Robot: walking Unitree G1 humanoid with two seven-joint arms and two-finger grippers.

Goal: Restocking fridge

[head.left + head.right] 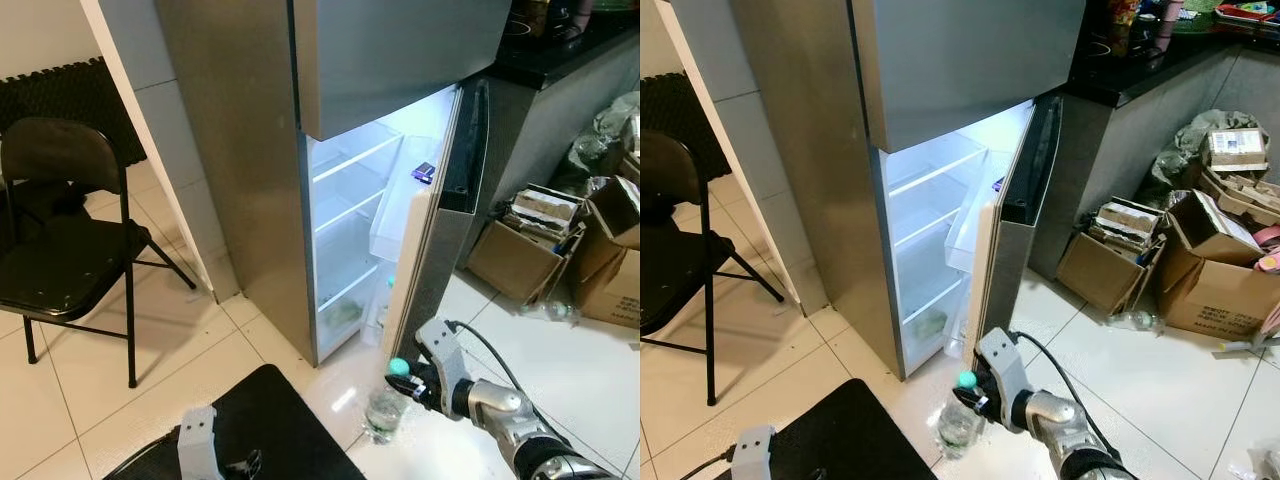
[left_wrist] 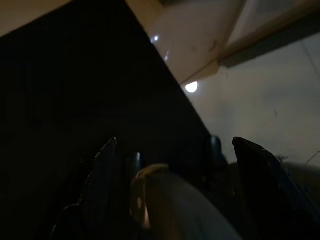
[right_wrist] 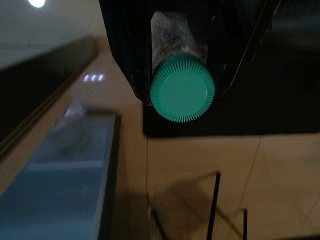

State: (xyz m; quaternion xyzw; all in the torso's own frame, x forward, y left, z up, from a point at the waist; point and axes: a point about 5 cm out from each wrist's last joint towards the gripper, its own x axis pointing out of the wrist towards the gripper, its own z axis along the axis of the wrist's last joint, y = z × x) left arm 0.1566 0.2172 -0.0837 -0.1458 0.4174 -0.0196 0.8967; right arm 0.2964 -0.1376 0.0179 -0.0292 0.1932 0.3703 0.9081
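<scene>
**One bottle held in front of the open fridge**

On the far left stands one black folding metal chair (image 1: 60, 250) on the pale tiled floor (image 1: 200, 330). Low down is the left gripper (image 1: 200, 440), just above a flat black surface (image 1: 270, 420). I cannot tell if its jaws are open or closed.

In the middle is one tall silver fridge (image 1: 250, 150). Its lower door (image 1: 440, 230) hangs open, and the white shelves (image 1: 350, 190) inside are lit up.

Next comes the right gripper (image 1: 415, 380), low and near the bottom of the open door. Its jaws are clamped on one clear plastic bottle with a green cap (image 1: 385, 405), gripping it at the neck.

On the far right, three brown cardboard boxes (image 1: 1210, 270) sit on the floor by a dark counter (image 1: 1140, 60).
</scene>
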